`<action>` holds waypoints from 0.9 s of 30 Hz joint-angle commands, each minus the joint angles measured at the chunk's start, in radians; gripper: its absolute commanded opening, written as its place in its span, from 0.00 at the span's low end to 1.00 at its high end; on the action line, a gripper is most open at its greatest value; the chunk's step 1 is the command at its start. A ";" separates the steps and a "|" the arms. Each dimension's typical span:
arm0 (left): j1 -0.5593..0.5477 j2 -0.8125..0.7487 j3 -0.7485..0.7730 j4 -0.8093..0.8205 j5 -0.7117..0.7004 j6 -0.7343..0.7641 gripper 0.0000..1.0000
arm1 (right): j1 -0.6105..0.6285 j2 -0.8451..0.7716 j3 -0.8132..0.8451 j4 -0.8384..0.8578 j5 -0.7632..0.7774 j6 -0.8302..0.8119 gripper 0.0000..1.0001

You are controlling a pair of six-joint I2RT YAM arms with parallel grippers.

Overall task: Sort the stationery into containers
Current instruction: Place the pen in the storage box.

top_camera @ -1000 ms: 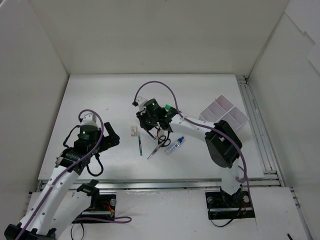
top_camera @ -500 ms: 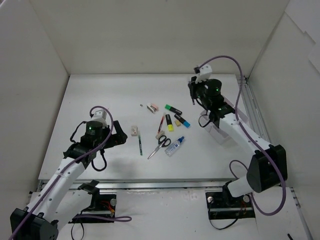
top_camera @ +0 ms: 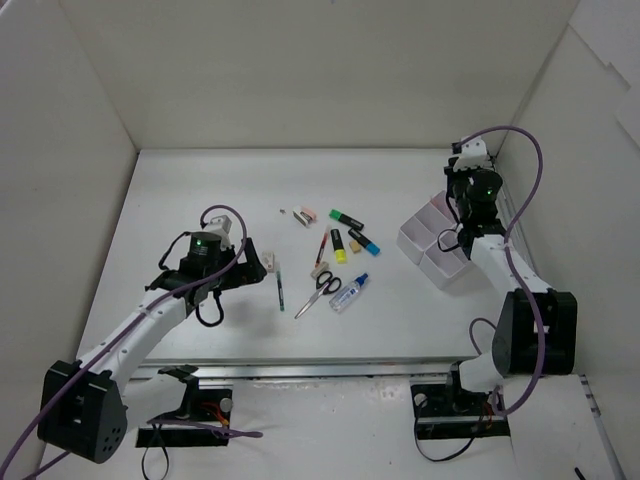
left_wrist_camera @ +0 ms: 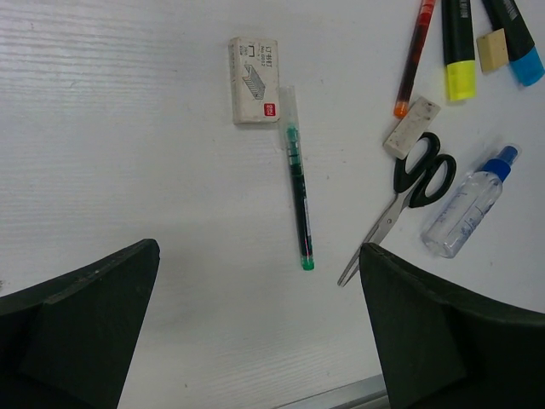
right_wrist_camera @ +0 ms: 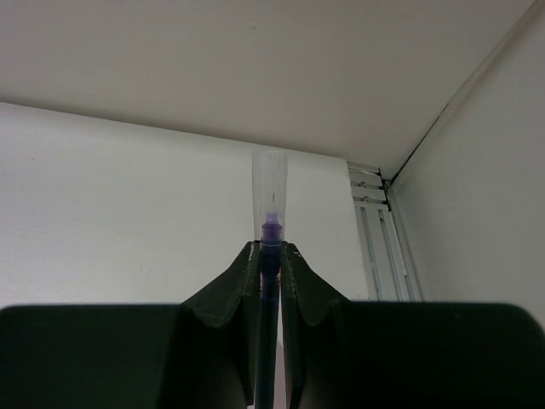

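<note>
The stationery lies in a loose group mid-table. It includes a green pen [top_camera: 281, 290] [left_wrist_camera: 298, 196], a beige eraser [top_camera: 268, 262] [left_wrist_camera: 255, 79], black-handled scissors [top_camera: 320, 290] [left_wrist_camera: 410, 192], and a glue bottle [top_camera: 350, 292] [left_wrist_camera: 467, 204]. There are also a red pen [left_wrist_camera: 413, 55] and yellow [top_camera: 338, 245] and blue [top_camera: 364, 241] highlighters. My left gripper [top_camera: 248, 262] [left_wrist_camera: 260, 250] is open and empty, hovering above the table just short of the green pen. My right gripper [top_camera: 462, 180] [right_wrist_camera: 270, 247] is shut on a dark purple pen [right_wrist_camera: 269, 183] with a clear cap, above the white tray [top_camera: 425, 235].
A green highlighter [top_camera: 347, 217] and a small pink item [top_camera: 305, 214] lie at the back of the group. Two small erasers [left_wrist_camera: 412, 128] [left_wrist_camera: 494, 49] lie among the pens. White walls enclose the table. A metal rail [right_wrist_camera: 375, 230] runs along the right edge.
My right arm has swung from the middle of the table to the far right over the tray, carrying the pen. My left gripper has moved right, closer to the eraser and green pen.
</note>
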 commanded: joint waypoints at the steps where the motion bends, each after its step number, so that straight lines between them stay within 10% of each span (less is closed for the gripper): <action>1: 0.001 0.026 0.066 0.092 0.033 0.022 0.99 | -0.037 0.056 0.021 0.197 -0.092 -0.081 0.00; 14: -0.049 0.149 0.097 0.112 -0.003 0.012 0.99 | -0.078 0.157 -0.025 0.252 -0.237 -0.075 0.00; 27: -0.088 0.261 0.133 0.131 -0.043 -0.013 1.00 | -0.086 -0.065 -0.164 0.320 -0.237 0.072 0.46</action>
